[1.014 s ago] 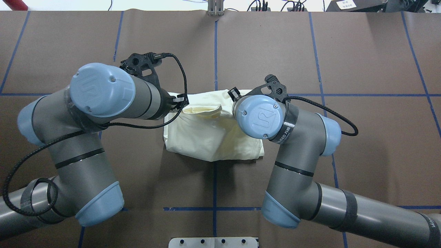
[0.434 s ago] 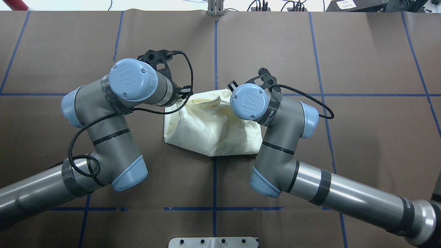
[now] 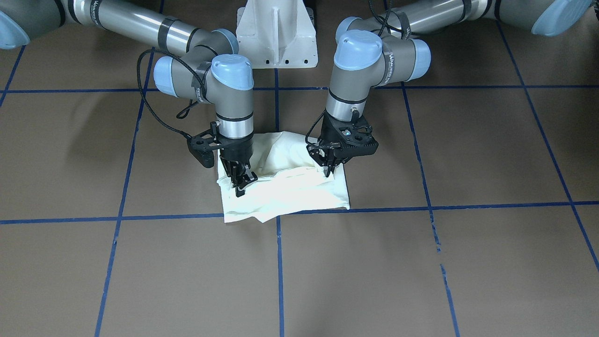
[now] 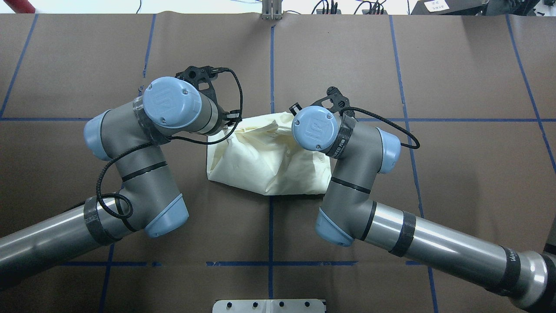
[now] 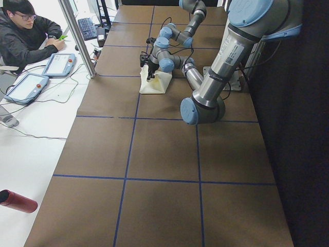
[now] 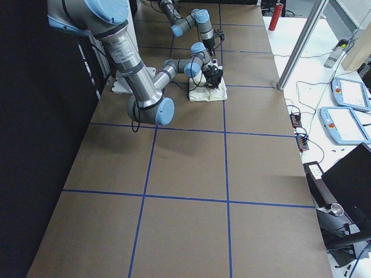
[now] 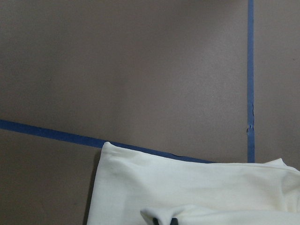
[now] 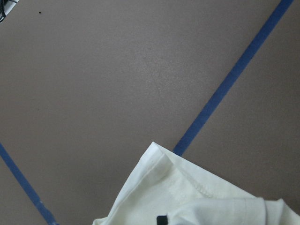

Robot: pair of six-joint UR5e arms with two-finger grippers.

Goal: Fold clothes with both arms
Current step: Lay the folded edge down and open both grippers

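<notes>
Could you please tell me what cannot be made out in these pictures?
1. Left gripper and right gripper: fingertips hidden under the blue wrist caps overhead, all but cut off by the bottom edge in wrist views, too small in side views.
2. T-shirt: its underside and inner layers, folded away in every view.

Grey metallic arms (image 4: 139, 174) with light-blue joint caps (image 4: 171, 102), black cables (image 4: 239, 93).

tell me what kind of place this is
Probably a robotics lab: a left arm and right arm holding a shirt on a table gridded with blue tape, and a person at a side desk with teach pendants.
</notes>
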